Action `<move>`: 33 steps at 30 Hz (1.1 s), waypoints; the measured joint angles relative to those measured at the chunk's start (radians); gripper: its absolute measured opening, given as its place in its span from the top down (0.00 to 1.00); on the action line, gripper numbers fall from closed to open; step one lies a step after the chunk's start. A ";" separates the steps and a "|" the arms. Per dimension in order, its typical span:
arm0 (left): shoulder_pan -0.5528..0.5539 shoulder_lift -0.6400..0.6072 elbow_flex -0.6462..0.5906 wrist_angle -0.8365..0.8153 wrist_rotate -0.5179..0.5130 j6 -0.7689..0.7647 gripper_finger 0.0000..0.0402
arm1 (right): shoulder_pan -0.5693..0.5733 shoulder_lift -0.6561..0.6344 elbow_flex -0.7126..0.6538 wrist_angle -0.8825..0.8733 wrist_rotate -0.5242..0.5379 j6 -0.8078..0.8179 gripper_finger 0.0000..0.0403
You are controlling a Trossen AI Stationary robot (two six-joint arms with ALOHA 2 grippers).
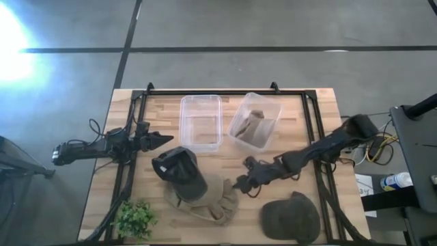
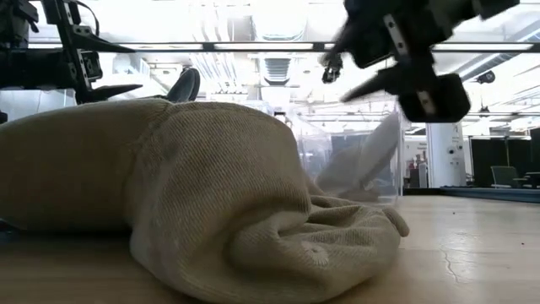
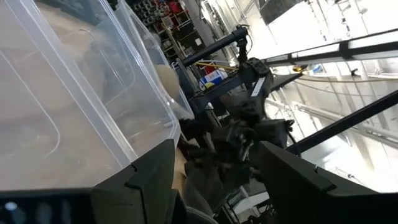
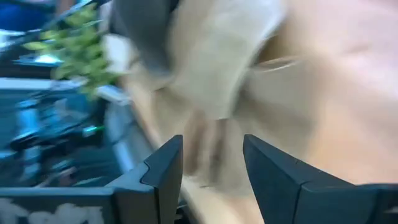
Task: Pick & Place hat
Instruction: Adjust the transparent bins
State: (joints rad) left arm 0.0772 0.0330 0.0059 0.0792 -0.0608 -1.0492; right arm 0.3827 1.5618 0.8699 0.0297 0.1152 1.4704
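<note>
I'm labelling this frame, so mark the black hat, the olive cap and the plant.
black hat (image 1: pixel 179 171), high view, on its crown.
olive cap (image 1: pixel 290 219), high view, middle of its crown.
plant (image 1: pixel 135 219), high view, on its leaves.

grey floor (image 1: pixel 225 24) crossed by dark seams; glare at one corner. bright ceiling lights (image 2: pixel 278 63), dark chairs (image 2: pixel 506 176) far back.

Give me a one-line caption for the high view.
Right gripper, open, reaches toward the beige hat beside a black hat; left gripper waits by the empty bin.
</note>
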 joint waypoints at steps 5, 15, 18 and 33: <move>0.000 0.004 0.000 -0.001 0.000 0.004 0.44 | 0.039 -0.125 0.062 -0.346 0.144 0.001 0.59; -0.001 0.009 0.000 -0.005 0.000 0.020 0.44 | 0.173 -0.303 0.211 -1.402 0.315 0.487 0.59; -0.001 0.009 0.000 -0.005 -0.001 0.024 0.44 | 0.095 -0.359 0.168 -1.460 0.350 0.503 0.59; -0.001 0.009 0.000 -0.005 -0.002 0.033 0.44 | -0.636 -0.531 -0.098 -0.878 0.375 -0.210 0.62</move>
State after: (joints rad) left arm 0.0765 0.0418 0.0059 0.0740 -0.0632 -1.0161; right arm -0.2531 1.0313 0.7720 -0.8483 0.4902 1.2604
